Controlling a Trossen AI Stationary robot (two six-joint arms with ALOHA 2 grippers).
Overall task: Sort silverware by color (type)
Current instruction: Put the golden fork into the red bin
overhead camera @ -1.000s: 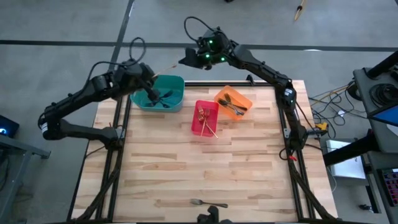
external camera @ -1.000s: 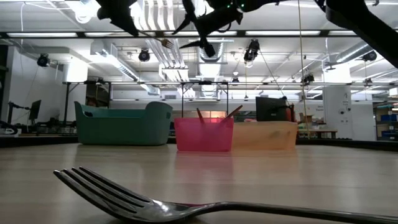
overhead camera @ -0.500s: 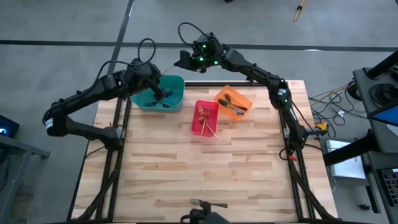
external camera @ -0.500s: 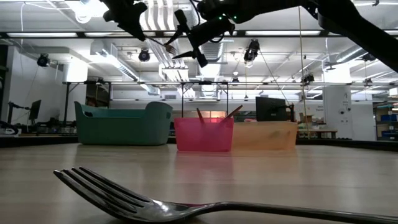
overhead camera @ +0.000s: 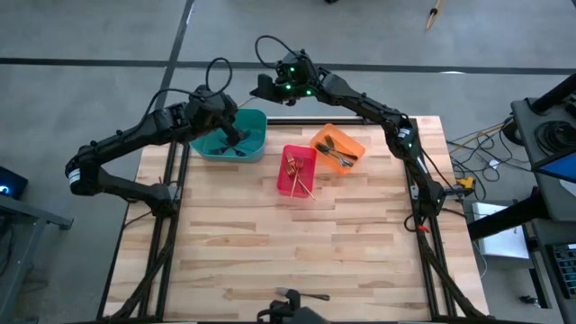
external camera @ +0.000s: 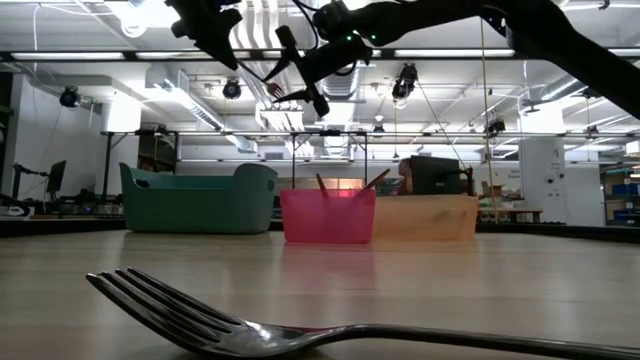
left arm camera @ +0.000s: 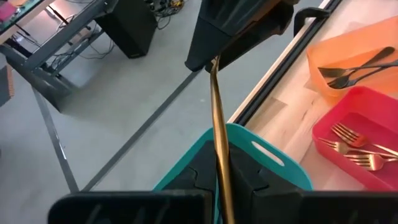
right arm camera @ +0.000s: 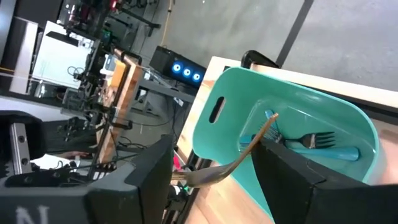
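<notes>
I note the gold fork [left arm camera: 219,143], clamped in my left pincer [left arm camera: 222,186], has its tip hidden behind my wide-spread right pincer [overhead camera: 263,87], which has moved closer.

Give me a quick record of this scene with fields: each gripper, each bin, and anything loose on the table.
left gripper: shut on gold fork, above teal bin
right gripper: open around the fork's far end
teal bin: blue-handled forks
red bin: gold forks
orange bin: dark forks
loose: silver fork, near table edge
</notes>
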